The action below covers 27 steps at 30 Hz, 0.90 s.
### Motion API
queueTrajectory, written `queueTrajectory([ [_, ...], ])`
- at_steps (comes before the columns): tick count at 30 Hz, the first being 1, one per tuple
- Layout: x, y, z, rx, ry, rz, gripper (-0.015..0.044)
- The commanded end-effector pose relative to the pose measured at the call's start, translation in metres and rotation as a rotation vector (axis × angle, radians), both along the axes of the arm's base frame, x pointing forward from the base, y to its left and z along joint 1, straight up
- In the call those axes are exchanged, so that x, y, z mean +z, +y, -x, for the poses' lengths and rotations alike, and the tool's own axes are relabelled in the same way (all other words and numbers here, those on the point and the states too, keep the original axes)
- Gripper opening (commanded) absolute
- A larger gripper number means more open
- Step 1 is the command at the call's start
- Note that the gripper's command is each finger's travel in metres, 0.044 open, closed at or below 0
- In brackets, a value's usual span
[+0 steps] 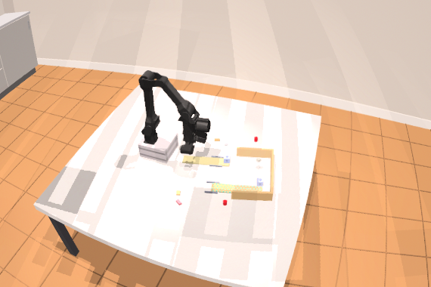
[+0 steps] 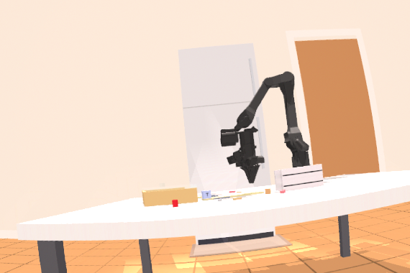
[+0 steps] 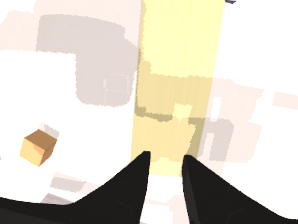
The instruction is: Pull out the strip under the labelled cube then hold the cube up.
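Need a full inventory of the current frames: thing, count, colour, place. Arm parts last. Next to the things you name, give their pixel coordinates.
table (image 1: 125,205) (image 2: 108,229): 1, white, under the arm
strips: 2; plain yellow (image 1: 200,160) (image 3: 177,45) below end effector, dotted yellow-green (image 1: 236,188) running into tray
cubes: 2, pale blue, on yellow strip's far end (image 1: 227,159) and in tray (image 1: 260,182)
tray walls (image 1: 252,195) (image 2: 169,197): 3 seen, tan, far side
red pieces: 2, outside tray (image 1: 255,139) (image 1: 224,202)
base block (image 1: 153,152) (image 2: 302,177): 1, pale, under arm
fridge (image 2: 216,80): 1, grey, behind
door (image 2: 334,109): 1, orange-brown, behind
arm (image 1: 172,92) (image 2: 290,105): 1, black
end effector (image 1: 187,149) (image 2: 251,182) (image 3: 165,159): 1, black, partly open
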<state>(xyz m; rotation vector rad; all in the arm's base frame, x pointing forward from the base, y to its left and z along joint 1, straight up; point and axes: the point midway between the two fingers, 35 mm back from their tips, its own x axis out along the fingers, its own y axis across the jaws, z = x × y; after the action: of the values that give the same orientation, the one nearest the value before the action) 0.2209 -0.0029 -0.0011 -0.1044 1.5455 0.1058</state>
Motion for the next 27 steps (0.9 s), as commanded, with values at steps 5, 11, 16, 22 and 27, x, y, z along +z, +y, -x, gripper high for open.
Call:
queueTrajectory([
  [5,0.005,0.005,-0.030,0.016,-0.004,0.004,0.0289],
  [11,0.008,0.009,-0.052,0.016,-0.006,0.004,0.0440],
  [16,0.011,0.012,-0.070,0.016,-0.007,0.003,0.0440],
  [22,0.015,0.016,-0.092,0.016,-0.009,0.003,0.0440],
  [27,0.018,0.018,-0.110,0.016,-0.011,0.003,0.0440],
])
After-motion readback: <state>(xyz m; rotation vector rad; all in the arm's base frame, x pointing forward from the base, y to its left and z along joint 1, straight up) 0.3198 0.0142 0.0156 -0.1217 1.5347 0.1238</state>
